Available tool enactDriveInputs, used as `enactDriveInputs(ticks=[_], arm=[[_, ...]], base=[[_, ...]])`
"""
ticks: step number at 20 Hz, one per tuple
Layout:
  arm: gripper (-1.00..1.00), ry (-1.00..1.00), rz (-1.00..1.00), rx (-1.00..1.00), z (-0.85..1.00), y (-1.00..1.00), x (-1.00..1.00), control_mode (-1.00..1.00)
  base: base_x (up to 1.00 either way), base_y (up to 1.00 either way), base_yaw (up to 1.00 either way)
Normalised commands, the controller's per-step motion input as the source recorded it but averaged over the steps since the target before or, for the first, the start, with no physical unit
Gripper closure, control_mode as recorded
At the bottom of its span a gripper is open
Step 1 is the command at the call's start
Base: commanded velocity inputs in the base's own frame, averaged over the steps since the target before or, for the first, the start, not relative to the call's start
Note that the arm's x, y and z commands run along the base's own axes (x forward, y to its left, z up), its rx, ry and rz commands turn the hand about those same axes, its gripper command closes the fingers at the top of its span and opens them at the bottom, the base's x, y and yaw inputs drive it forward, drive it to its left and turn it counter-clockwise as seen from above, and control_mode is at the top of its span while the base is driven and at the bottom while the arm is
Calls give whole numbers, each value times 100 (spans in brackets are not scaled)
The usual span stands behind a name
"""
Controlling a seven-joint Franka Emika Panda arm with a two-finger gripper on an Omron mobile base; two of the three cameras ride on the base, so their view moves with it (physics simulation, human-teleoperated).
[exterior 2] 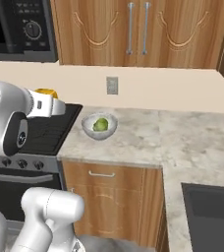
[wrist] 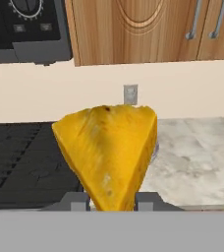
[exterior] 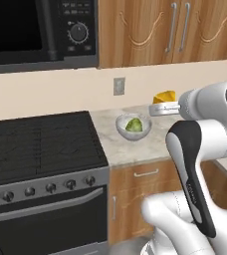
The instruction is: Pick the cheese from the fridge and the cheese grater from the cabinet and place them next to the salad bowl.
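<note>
Gripper fingers are clamping the cheese between them, the yellow-orange wedge standing up from the two dark tips in the hand view and hiding much of what lies straight ahead. In the left base view the wedge is peeking out just past the end of the white arm, at about two o'clock from the salad bowl; in the right base view it is sitting at about ten o'clock from the bowl, held above the edge of the black stove. The bowl, with its clump of green leaves, is resting on the marble counter close to the stove's side. Judging by this, the carry of the cheese toward the bowl is the step in hand, with the cheese still held up off the counter. The next move is calling for lowering the wedge onto bare counter just beside the bowl, clear of its rim and off the stove top, before letting go. The grater leg is looking not yet begun; the wooden cabinet doors above are standing closed.
</note>
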Motion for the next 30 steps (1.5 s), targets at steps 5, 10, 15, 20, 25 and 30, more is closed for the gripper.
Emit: enactDriveInputs(ticks=[5, 10, 15, 20, 25, 30], arm=[[100, 0, 0, 0, 0, 0, 0, 100], [100, 0, 0, 0, 0, 0, 0, 100], [100, 0, 0, 0, 0, 0, 0, 100], [100, 0, 0, 0, 0, 0, 0, 100], [100, 0, 0, 0, 0, 0, 0, 100], [100, 0, 0, 0, 0, 0, 0, 100]], base=[[54, -31, 29], [58, -32, 21], [44, -10, 13], [11, 0, 2], [0, 0, 0], [0, 0, 0]])
